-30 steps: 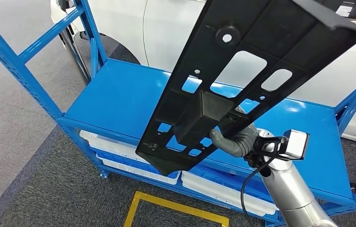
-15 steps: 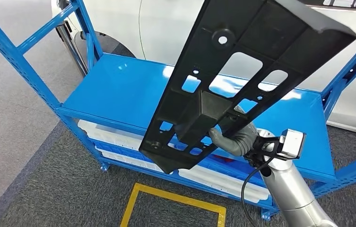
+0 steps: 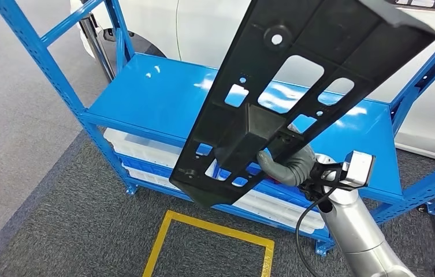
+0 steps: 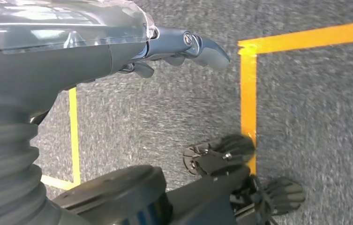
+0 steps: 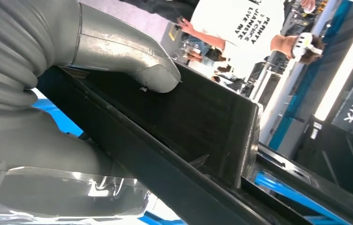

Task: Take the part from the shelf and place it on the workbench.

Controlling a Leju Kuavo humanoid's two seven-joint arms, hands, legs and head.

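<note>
The part is a long black plastic panel (image 3: 296,86) with several cut-outs, held tilted in the air in front of the blue shelf (image 3: 163,98). My right hand (image 3: 287,164) grips its raised box section from below, near the lower end. Close up, the thick grey thumb (image 5: 137,65) presses on the panel's dark rim (image 5: 198,126). My left hand (image 4: 179,47) hangs over the grey carpet, fingers open and extended, holding nothing.
White bins (image 3: 140,153) sit on the lower shelf level. A yellow tape square (image 3: 209,248) marks the carpet in front of the shelf. A white car (image 3: 215,29) stands behind the rack. A person in a white shirt (image 5: 244,28) stands off to the side.
The whole picture has shifted, so the camera moved; the shelf now sits a little higher in view. The panel stays in my right hand at the same tilt.
</note>
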